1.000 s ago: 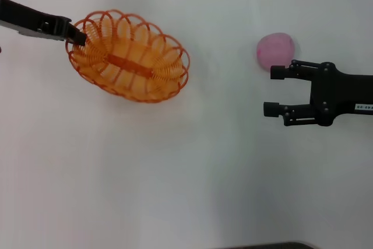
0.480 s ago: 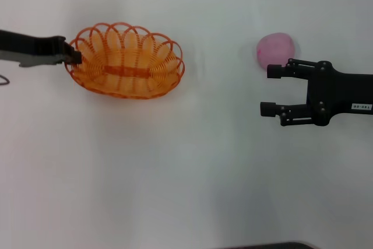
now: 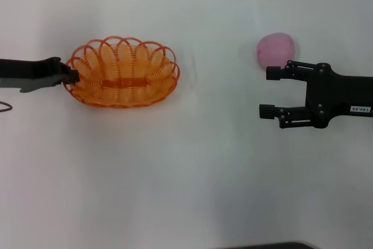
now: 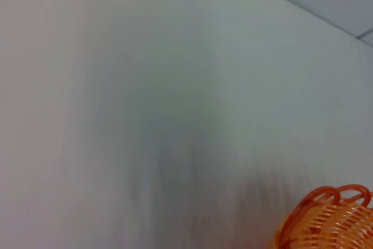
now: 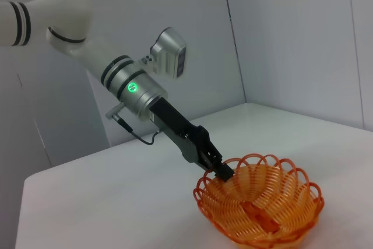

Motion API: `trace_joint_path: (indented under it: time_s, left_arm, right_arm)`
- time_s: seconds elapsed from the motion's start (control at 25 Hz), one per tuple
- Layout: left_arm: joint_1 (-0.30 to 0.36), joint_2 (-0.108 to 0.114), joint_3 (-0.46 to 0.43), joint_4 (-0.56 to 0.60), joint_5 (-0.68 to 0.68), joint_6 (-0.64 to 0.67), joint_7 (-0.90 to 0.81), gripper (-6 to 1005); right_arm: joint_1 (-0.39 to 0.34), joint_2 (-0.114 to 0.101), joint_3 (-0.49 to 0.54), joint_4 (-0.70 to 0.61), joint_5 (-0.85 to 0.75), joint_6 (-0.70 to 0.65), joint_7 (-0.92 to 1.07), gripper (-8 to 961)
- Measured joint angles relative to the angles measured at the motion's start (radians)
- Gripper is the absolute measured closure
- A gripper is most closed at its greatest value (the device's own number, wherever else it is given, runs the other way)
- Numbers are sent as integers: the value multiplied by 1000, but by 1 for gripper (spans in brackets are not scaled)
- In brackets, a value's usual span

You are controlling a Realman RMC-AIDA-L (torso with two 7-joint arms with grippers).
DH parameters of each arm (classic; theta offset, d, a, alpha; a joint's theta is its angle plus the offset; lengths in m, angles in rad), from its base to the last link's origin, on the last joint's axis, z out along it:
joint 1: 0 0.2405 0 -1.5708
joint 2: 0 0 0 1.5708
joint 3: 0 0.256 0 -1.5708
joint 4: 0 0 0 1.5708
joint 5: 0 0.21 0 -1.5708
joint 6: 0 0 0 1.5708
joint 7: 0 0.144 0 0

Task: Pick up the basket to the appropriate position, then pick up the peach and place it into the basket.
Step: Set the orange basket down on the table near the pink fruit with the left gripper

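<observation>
Two grippers show in the head view: our left gripper (image 3: 71,76) pinches the near rim of the oval orange looped-wire basket (image 3: 121,73), and our right gripper (image 3: 269,91) hangs spread just beside the round pale-pink peach (image 3: 275,49) on the white worktop (image 3: 186,179).

Left wrist view catches only the basket's scalloped edge (image 4: 329,220).

Right wrist view confirms the pinch (image 5: 224,172). We judge basket placement underway; next, release it and close on the peach.

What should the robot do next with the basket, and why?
Probably let go of it. The left gripper is shut on the rim of the basket, which looks set down and level. The open right gripper waits beside the peach, ready to pick it.
</observation>
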Motion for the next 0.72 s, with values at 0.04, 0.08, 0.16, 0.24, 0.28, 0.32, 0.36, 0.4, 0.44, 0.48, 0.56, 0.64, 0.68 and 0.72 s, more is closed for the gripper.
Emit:
trace_joint_path:
  time_s: [0.04, 0.08, 0.16, 0.24, 0.28, 0.32, 0.36, 0.4, 0.44, 0.48, 0.56, 0.64, 0.68, 0.72]
  left_arm:
    - [2, -2, 3, -1, 0, -1, 2, 944]
    - [2, -3, 3, -1, 0, -1, 4, 944]
    - [3, -6, 5, -2, -1, 1, 14, 938]
    - [3, -6, 5, -2, -1, 3, 19, 926]
    - [4, -6, 7, -2, -3, 7, 32, 920]
    - [4, -6, 7, -2, -4, 8, 37, 914]
    - [4, -5, 6, -2, -5, 11, 43, 909]
    - [3, -3, 6, -2, -12, 19, 54, 903]
    - [3, -2, 5, -2, -14, 23, 58, 897]
    - [3, -1, 5, -2, -19, 26, 61, 891]
    - [3, 2, 4, -2, -26, 30, 66, 879]
    - [3, 3, 4, 0, -29, 34, 72, 795]
    - [3, 3, 3, 2, -29, 36, 75, 752]
    - [2, 4, 2, 3, -29, 37, 78, 710]
  right_arm:
    - [0, 0, 0, 0, 0, 0, 0, 47]
    - [0, 0, 0, 0, 0, 0, 0, 47]
    - [0, 1, 0, 0, 0, 0, 0, 47]
    - [0, 2, -1, 0, 0, 0, 0, 47]
    - [0, 2, -1, 1, 0, 0, 0, 47]
    - [0, 2, -1, 2, 0, 1, 0, 47]
    - [0, 2, -2, 2, 0, 1, 0, 47]
    - [0, 2, -2, 3, 0, 2, 0, 47]
    - [0, 2, -3, 3, 0, 2, 0, 47]
    - [0, 1, -3, 4, 0, 2, 0, 47]
    - [0, 1, -3, 5, 0, 2, 0, 47]
    - [1, 1, -3, 5, 0, 2, 0, 47]
    - [2, 1, -3, 6, 0, 2, 0, 47]
    - [2, 1, -3, 6, 0, 2, 0, 47]
